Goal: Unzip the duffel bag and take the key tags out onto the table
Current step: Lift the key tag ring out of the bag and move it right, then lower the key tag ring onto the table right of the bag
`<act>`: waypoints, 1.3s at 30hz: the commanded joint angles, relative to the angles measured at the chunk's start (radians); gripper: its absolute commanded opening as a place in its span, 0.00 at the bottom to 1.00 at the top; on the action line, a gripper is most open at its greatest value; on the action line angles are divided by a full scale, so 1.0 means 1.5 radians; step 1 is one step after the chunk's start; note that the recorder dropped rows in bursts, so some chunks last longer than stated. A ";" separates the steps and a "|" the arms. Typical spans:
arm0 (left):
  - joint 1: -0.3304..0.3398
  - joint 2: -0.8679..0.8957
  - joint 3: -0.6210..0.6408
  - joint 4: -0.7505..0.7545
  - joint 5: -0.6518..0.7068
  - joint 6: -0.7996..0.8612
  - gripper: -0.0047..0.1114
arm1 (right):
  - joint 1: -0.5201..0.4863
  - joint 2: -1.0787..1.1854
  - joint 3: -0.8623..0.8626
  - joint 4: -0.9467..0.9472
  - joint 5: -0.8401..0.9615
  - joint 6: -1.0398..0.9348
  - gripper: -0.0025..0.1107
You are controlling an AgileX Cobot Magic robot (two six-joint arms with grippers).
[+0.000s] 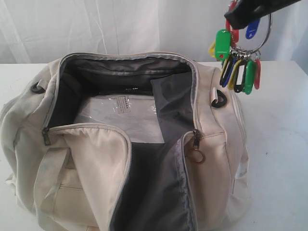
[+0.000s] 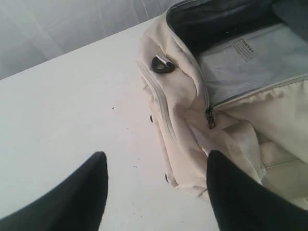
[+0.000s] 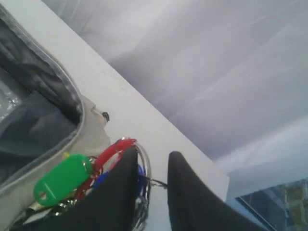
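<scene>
The right gripper (image 1: 236, 17) is up at the 1 o'clock corner of the exterior view. Its jaws are narrow and pinch the large metal ring of the key tags (image 1: 238, 65). In the right wrist view the ring wire crosses the slim gap between the dark fingers (image 3: 125, 192), and a green tag and a red tag of the key tags (image 3: 62, 178) sit against them. The bunch hangs free in the air below the gripper, green, yellow, blue, black and red, at about 2 o'clock from the duffel bag (image 1: 96, 163). It is above the bag's far right end and clear of the table (image 1: 284, 144).

The left gripper (image 2: 156, 192) has its jaws spread wide with nothing between them. It is above the bare table (image 2: 72, 110), just beside the bag's end (image 2: 178, 96).

The bag lies on the table at the centre, its main zip open and its dark grey lining showing. A clear-wrapped flat sheet (image 1: 120, 115) lies inside. A zipper pull ring (image 1: 196, 155) hangs at 4 o'clock of the opening. A white curtain (image 1: 120, 24) hangs at 12 o'clock behind.
</scene>
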 commanded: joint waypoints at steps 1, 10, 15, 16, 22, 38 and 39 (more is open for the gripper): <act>0.003 -0.005 0.001 -0.014 0.004 0.015 0.58 | -0.001 -0.010 0.002 -0.038 0.040 0.022 0.02; 0.003 -0.005 0.001 -0.017 0.011 0.015 0.58 | -0.001 -0.026 0.006 -0.049 0.096 0.023 0.02; 0.003 -0.005 0.001 -0.017 0.017 0.015 0.58 | -0.001 -0.026 0.006 -0.049 0.125 0.024 0.02; 0.003 -0.005 0.001 -0.017 0.017 0.015 0.58 | -0.001 -0.026 0.006 -0.049 0.129 0.024 0.02; 0.003 -0.005 0.001 -0.017 0.017 0.015 0.58 | -0.001 -0.028 0.028 -0.049 0.152 0.027 0.02; 0.003 -0.005 0.001 -0.019 0.029 0.015 0.58 | -0.001 -0.028 0.169 -0.049 0.120 0.085 0.02; 0.003 -0.005 0.001 -0.019 0.031 0.016 0.58 | -0.001 -0.028 0.179 -0.051 0.114 0.086 0.02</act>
